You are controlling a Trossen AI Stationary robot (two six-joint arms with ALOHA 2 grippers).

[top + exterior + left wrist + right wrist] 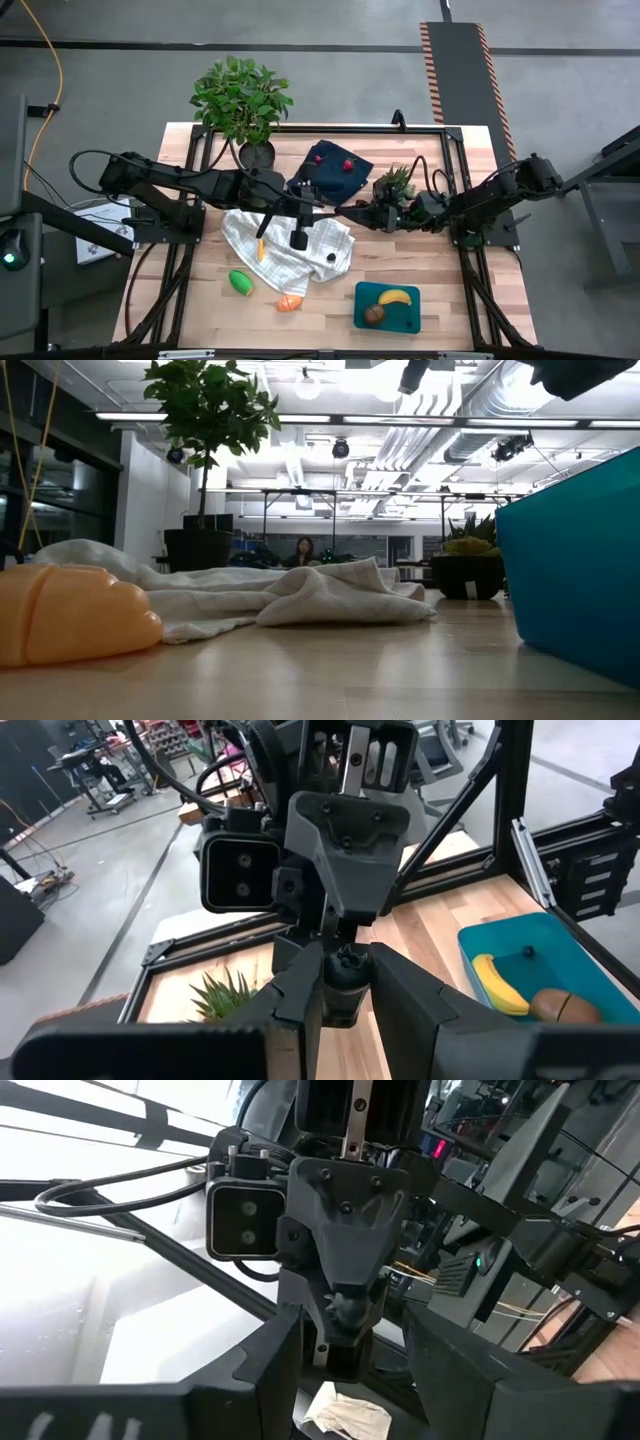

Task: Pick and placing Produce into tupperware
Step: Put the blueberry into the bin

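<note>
My two grippers meet tip to tip above the middle of the table. My left gripper (335, 205) (347, 1005) is shut on a small dark piece (345, 982); I cannot tell what it is. The fingers of my right gripper (358, 212) (350, 1370) stand apart on either side of that piece (345, 1350), with gaps showing. The teal tupperware (388, 307) rests flat at the near right, holding a yellow banana (394, 297) and a brown round one (373, 314). A green piece (240, 282) and an orange piece (289, 302) lie on the wood. Red berries (347, 163) sit on a navy cloth (325, 170). My left gripper pinches the small dark piece by its two sides (330, 988) between its two fingers. The fingers come almost level from the table's left. The piece is lifted clear, high above the table.
A crumpled white cloth (290, 250) lies under the left arm, with a yellow sliver (262, 250) and a small dark bit (330, 258) on it. A large leafy plant (240, 95) stands at the far edge and a small spiky plant (395, 185) beside the right arm.
</note>
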